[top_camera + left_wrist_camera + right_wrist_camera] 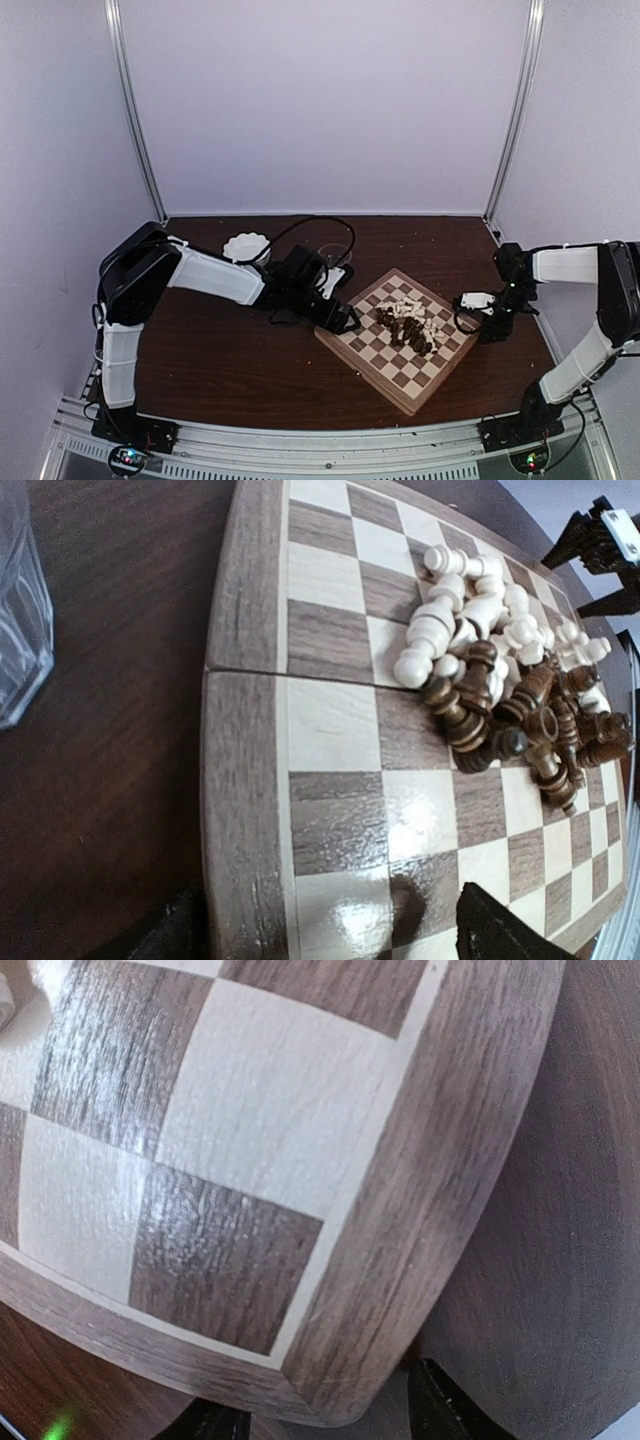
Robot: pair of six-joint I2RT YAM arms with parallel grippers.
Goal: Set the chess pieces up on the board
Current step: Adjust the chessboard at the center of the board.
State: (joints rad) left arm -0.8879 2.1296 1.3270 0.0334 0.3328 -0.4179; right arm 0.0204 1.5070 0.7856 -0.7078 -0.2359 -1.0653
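Chess pieces (pixel 408 325) lie heaped mid-way on the board (pixel 380 368), ringed by bare squares, with the left gripper (pixel 343 320) wide open at its left edge, the right gripper (pixel 468 305) parted astride its right corner, and a white bowl (pixel 246 246) on the table behind.

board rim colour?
Grey-brown wood grain. The board rim shows best in the right wrist view.

Chess pieces (pixel 408 325): overhead, too small for me to tell kinds; in the heap, lower ones lie buried. Board (pixel 340 810): cropped by both wrist views. Glass (pixel 20 600): I see only a slice at the left edge. Right gripper (pixel 325 1422): fingertips (pixel 445 1415) only, at the bottom edge.
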